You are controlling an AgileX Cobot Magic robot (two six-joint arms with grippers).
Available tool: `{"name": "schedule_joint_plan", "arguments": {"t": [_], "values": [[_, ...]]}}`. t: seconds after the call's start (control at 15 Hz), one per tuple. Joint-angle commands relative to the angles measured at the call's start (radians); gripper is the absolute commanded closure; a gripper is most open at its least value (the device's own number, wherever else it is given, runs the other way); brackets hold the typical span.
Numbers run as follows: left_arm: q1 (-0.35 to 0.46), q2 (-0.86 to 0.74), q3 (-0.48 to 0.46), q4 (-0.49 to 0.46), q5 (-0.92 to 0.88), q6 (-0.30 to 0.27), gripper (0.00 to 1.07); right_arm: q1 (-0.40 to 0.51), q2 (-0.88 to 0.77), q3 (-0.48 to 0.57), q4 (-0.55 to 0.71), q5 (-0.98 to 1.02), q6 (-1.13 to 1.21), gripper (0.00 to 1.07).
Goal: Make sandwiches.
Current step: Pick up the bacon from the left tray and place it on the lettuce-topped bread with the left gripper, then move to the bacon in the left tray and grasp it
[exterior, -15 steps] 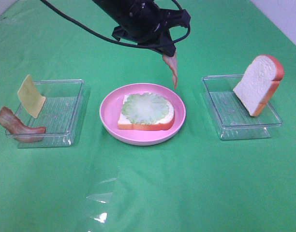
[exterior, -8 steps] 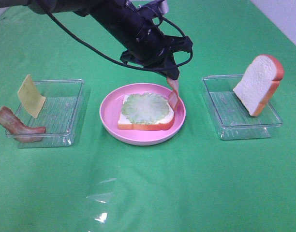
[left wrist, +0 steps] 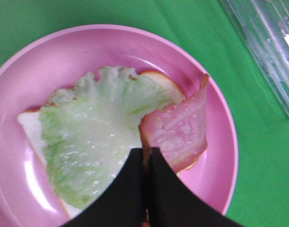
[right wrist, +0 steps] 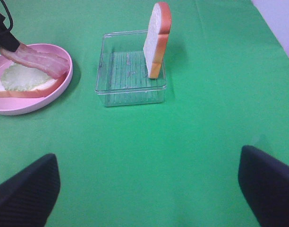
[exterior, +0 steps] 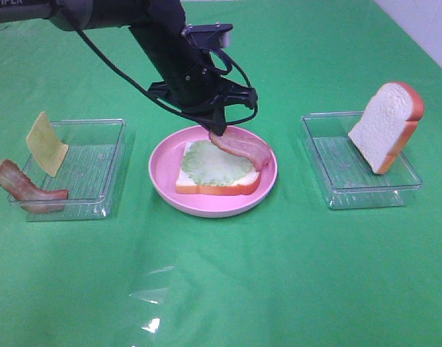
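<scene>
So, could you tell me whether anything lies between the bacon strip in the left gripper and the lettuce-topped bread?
Nothing visible does. The left gripper pinches one end of the bacon strip, whose far end reaches over the lettuce on the bread slice in the pink plate.

On the surface [exterior: 221, 289] the plate [exterior: 159, 163] sits central, bearing a bread slice [exterior: 214, 189], lettuce [exterior: 214, 165] on it, and a bacon strip [exterior: 243, 147] over the lettuce's 2 o'clock side. At its 9 o'clock a tray [exterior: 98, 163] holds cheese [exterior: 46, 143] and spare bacon [exterior: 26, 189]; at 3 o'clock another tray [exterior: 351, 177] holds a second bread slice [exterior: 383, 123].
</scene>
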Motion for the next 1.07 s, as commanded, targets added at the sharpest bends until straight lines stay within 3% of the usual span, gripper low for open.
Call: {"name": "schedule_joint_plan", "arguments": {"t": [0.07, 0.47, 0.6, 0.73, 0.87, 0.93, 1.07], "values": [[0.000, -0.002, -0.006, 0.040, 0.023, -0.040, 1.07, 0.000, -0.024, 0.003, 0.001, -0.005, 0.006, 0.09], [0.000, -0.002, -0.006, 0.056, 0.032, -0.040, 1.07, 0.000, -0.024, 0.003, 0.001, -0.005, 0.006, 0.09], [0.000, -0.002, -0.006, 0.056, 0.035, -0.044, 0.98, 0.000, -0.024, 0.003, 0.001, -0.005, 0.006, 0.09], [0.000, -0.002, -0.006, 0.056, 0.035, -0.079, 0.70, 0.000, -0.024, 0.003, 0.001, -0.005, 0.006, 0.09], [0.000, -0.002, -0.006, 0.080, 0.040, -0.164, 0.26, 0.000, -0.024, 0.003, 0.001, -0.005, 0.006, 0.09], [0.000, -0.002, -0.006, 0.104, 0.045, -0.175, 0.04, 0.000, -0.024, 0.003, 0.001, -0.005, 0.006, 0.09], [-0.001, -0.016, -0.024, 0.128, 0.126, -0.163, 0.05, 0.000, -0.024, 0.003, 0.001, -0.005, 0.006, 0.09]]}}
